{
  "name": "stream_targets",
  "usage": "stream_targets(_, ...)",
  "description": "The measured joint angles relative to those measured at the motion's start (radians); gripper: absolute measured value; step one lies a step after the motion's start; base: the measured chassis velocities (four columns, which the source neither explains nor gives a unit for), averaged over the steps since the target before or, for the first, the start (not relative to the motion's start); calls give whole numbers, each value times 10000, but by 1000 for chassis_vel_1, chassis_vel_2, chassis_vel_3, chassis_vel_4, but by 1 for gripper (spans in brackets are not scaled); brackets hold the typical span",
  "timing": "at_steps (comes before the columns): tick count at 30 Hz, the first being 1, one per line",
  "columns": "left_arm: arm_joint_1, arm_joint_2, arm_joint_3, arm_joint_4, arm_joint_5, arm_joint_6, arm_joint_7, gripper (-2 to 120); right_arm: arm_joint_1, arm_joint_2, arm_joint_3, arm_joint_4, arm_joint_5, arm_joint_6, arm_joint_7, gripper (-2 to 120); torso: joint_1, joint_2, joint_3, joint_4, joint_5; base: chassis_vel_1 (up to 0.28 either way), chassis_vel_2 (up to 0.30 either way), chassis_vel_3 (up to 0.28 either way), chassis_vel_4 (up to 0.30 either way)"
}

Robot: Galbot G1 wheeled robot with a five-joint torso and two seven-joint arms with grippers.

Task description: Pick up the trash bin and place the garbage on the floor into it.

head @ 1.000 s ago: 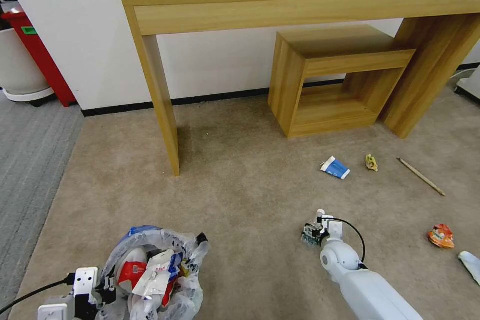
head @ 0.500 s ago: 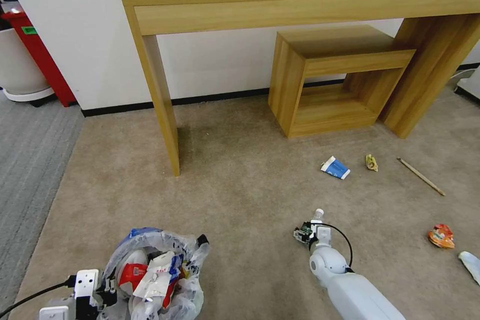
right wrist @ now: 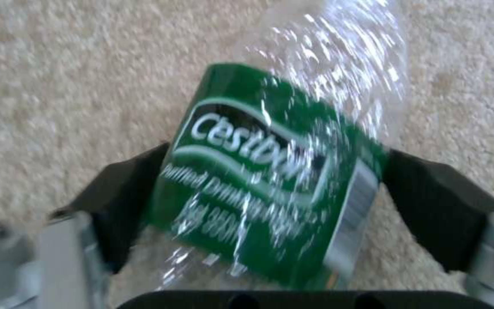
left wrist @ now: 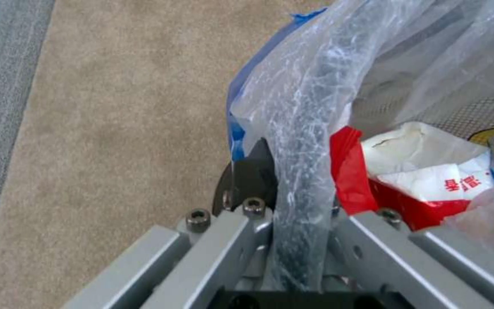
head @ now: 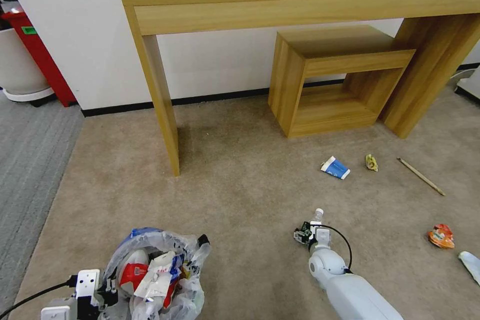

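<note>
Carpet [right wrist: 58, 64] beneath bottle [right wrist: 275, 180] between right jaws

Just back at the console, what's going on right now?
The left gripper has its jaws shut on the rim of the trash bin, which is already stuffed with wrappers. The right gripper is low over the floor with its jaws closing on the bottle. A carton, a yellow scrap, a stick and an orange wrapper lie on the carpet, not yet collected.
</note>
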Motion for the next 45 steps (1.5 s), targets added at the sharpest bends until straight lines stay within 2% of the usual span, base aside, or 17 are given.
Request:
stream_targets(10,242,-116,-145,-162,250,-88,63,0,17,-312,-89,566,124,231,-14,52,0,1,0,0,0,0,0,0,0)
stream_targets(11,299,-199,-142,-171,406,-134,108,0,35,-373,-109,701,169,244,77,44,0,1,0,0,0,0,0,0,0)
stream_targets(18,389,-304,-161,-231,546,-174,170,0,9,-547,-119,1001,193,311,142,30,0,0,1,1,2,0,0,0,0)
stream_targets(22,397,-157,-279,-339,338,-89,162,0,-125,-848,-29,1569,195,341,80,21,0,0,1,2,3,0,0,0,0)
stream_targets(24,498,266,-761,-610,-203,55,63,0,-315,-1531,214,2951,589,467,-349,13,0,1,0,-2,-1,0,0,0,0)
stream_targets(25,498,266,-761,-610,-203,55,63,0,-315,-1531,214,2951,589,467,-349,13,0,1,0,-2,-1,0,0,0,0)
stream_targets(28,748,567,-1188,-782,-592,124,-22,0,-330,-2042,313,3778,716,1110,-1106,13,1,1,1,-2,-2,0,0,0,0)
stream_targets(30,931,802,-1620,-967,-1008,172,-120,0,-102,-2521,216,4575,953,2775,-2870,13,1,0,0,-2,0,0,0,0,0)
stream_targets(31,931,802,-1620,-967,-1008,172,-120,0,-102,-2521,216,4575,953,2775,-2870,13,1,0,0,-2,0,0,0,0,0)
stream_targets(33,1058,854,-1838,-1063,-1189,196,-144,0,295,-2896,-67,5222,1635,4081,-5203,13,2,0,1,1,3,0,0,0,0)
stream_targets(34,1058,854,-1838,-1063,-1189,196,-144,0,295,-2896,-67,5222,1635,4081,-5203,13,2,0,1,1,3,0,0,0,0)
stream_targets(36,1198,861,-1967,-1112,-1254,198,-129,0,915,-3384,-507,6049,2773,4721,-7832,12,2,0,1,1,-1,0,0,0,0)
stream_targets(37,1217,875,-2006,-1115,-1285,199,-125,0,1239,-3586,-760,6424,3140,4760,-8600,12,1,1,0,2,-2,0,0,0,0)
stream_targets(38,1217,875,-2006,-1115,-1285,199,-125,0,1239,-3586,-760,6424,3140,4760,-8600,12,1,1,0,2,-2,0,0,0,0)
stream_targets(40,1204,947,-2111,-1115,-1381,199,-130,0,2487,-4096,-1910,7296,3673,4576,-9823,12,1,1,0,0,-3,0,0,0,0)
stream_targets(42,1183,959,-2122,-1115,-1413,199,-134,0,2936,-4198,-2425,7503,3772,4513,-9920,12,1,1,0,1,-4,0,0,0,0)
stream_targets(45,1097,950,-2122,-1074,-1483,199,-163,0,4551,-4295,-4688,7905,4281,4243,-9896,12,1,0,1,1,-1,0,0,0,0)
